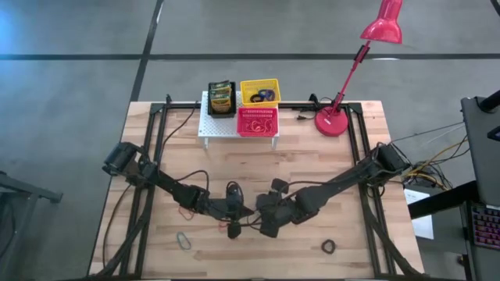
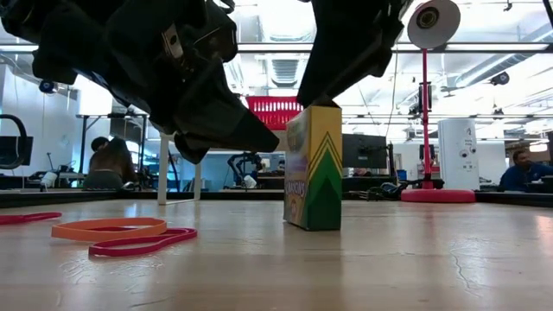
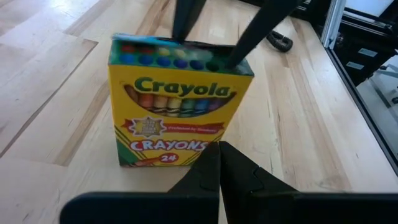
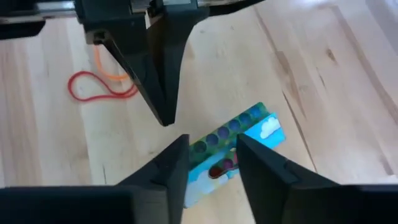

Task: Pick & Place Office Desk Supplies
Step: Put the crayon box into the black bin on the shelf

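A yellow-and-green crayon box (image 3: pixel 177 109) stands upright on its bottom end on the wooden table (image 1: pixel 312 168); its top is open and shows crayon tips. My right gripper (image 4: pixel 212 144) comes down on the box's top and is closing on it. My left gripper (image 3: pixel 219 158) is shut and points at the box's front face from close by; in the right wrist view a small gap shows between its tips (image 4: pixel 164 118) and the box. Red and orange elastic loops (image 2: pixel 121 235) lie flat beside it. My right gripper is closing on the crayon box's open top end (image 4: pixel 227 146) with its two fingers. They come from above, pointing down, one finger (image 3: pixel 249 37) at the front corner and the other (image 3: pixel 183 22) behind the back edge. The box stays upright with its bottom (image 2: pixel 313 226) on the table.
At the far edge a white rack (image 1: pixel 211 129) carries a black basket with crayon boxes (image 1: pixel 222 97), a yellow basket (image 1: pixel 259 91) and a pink-red basket (image 1: pixel 257 122). A red desk lamp (image 1: pixel 336 121) stands to their right. A grey loop (image 1: pixel 183 240) and a black loop (image 1: pixel 329 247) lie near the front edge.
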Available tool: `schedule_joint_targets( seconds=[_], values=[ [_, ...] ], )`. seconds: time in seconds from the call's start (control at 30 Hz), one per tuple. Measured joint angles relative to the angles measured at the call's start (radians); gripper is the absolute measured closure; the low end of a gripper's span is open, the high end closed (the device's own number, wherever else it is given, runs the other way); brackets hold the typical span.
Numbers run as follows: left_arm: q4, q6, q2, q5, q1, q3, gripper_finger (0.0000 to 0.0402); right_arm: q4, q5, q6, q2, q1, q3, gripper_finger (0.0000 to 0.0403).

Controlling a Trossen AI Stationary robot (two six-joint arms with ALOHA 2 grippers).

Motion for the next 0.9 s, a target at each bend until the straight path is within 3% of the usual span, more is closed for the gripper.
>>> schedule_joint_targets(
  seconds=[0.43,0.77,0.9],
  values=[
    [-0.003,-0.001,0.000,0.000,0.000,0.000,0.0399,0.003,-0.043,-0.054,0.000,0.000,0.011,0.0388],
    [-0.002,0.004,0.000,-0.005,-0.004,0.001,0.0399,-0.036,-0.024,-0.114,-0.002,0.011,0.030,0.0394],
    [0.000,0.105,-0.028,-0.063,-0.040,0.023,0.0399,-0.039,-0.020,-0.127,-0.002,0.012,0.030,0.0394]
  ],
)
